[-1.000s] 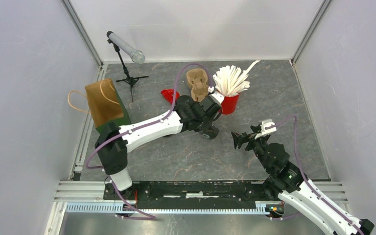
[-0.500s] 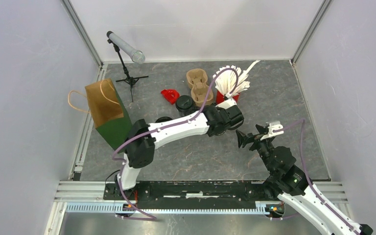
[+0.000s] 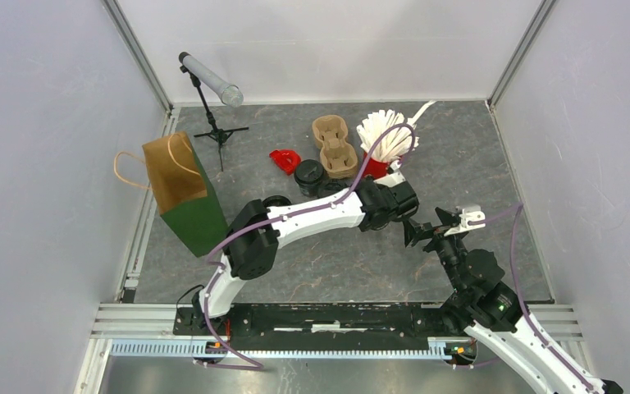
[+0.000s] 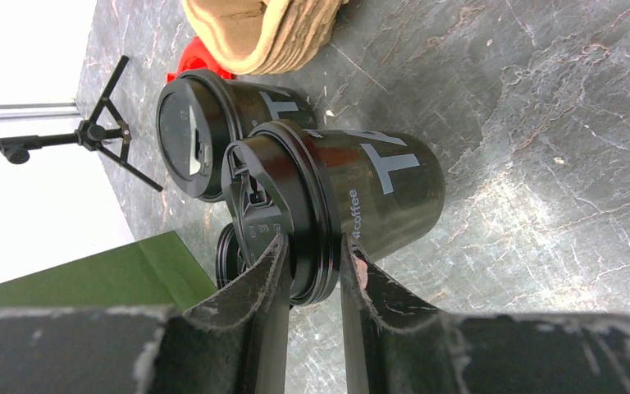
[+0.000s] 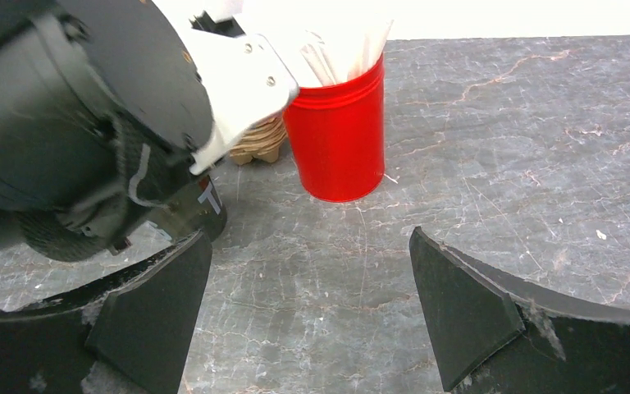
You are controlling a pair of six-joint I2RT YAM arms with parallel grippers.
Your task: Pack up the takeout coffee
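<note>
Left wrist view shows the left pincer squeezing the lid rim of a black coffee cup, with one finger on each side of the rim. The cup has a big white T and the word coffee on it. I cannot tell if its bottom touches the tabletop. A second cup sits just behind it, and only the lid edge of a third cup peeks out. From above, the left arm stretches across to the middle, close to the red cup full of white sticks. The brown cup tray lies right beside the red cup. The paper bag stands well apart on the left side. The right pincer is wide open with nothing in it, and it points at the red cup, near the left pincer.
</note>
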